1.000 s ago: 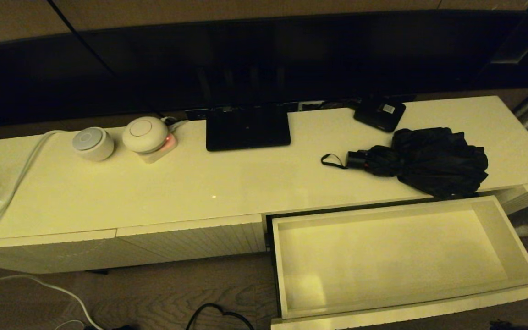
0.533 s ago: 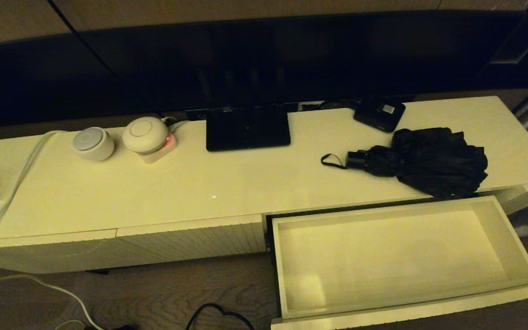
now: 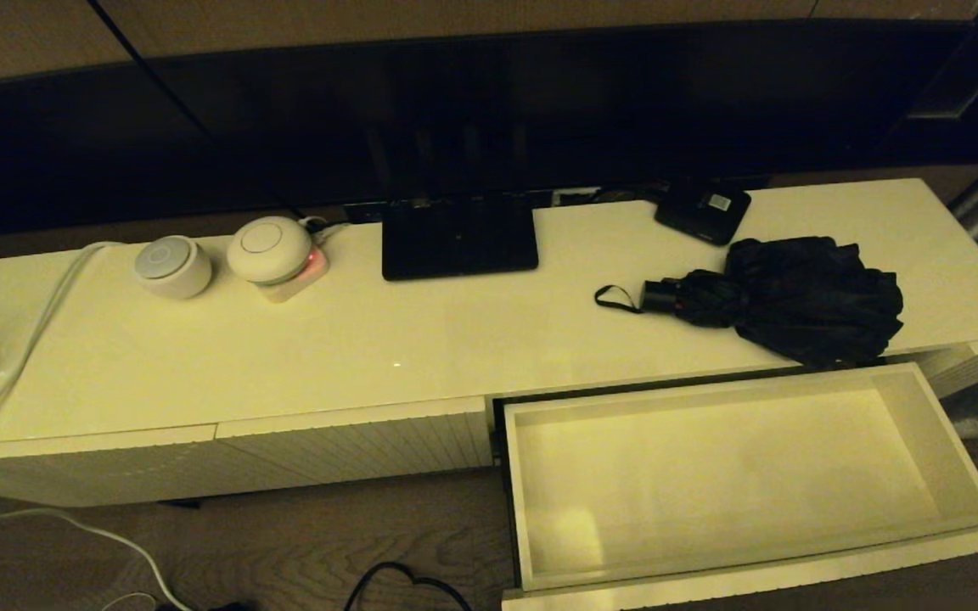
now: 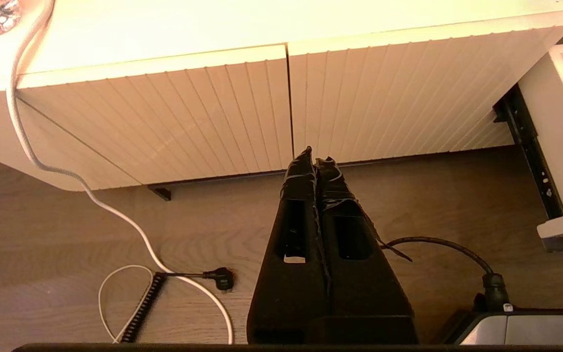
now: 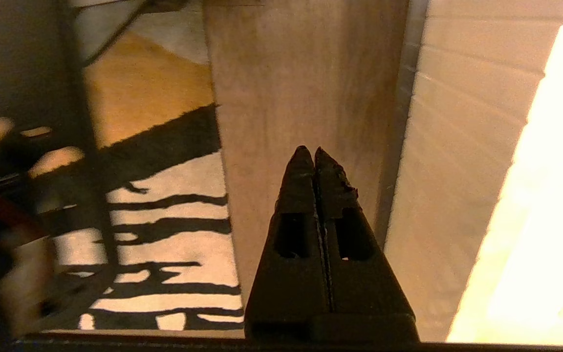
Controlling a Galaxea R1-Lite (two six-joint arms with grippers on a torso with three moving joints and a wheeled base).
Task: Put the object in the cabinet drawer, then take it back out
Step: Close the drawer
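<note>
Right now both tools are pinched closed w/ nothing held: left tool low by the ribbed cabinet front, right tool low beside the cabinet. Next step, I'd judge: spread the right tool, grip the umbrella mid-bundle, not its strap. It lies on the tabletop just behind the open drawer, which holds nothing.

One umbrella, one open drawer, two speakers

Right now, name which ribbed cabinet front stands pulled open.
The cabinet drawer on the robot's right, pulled out and empty; the ribbed fronts to its left stay flush.
</note>
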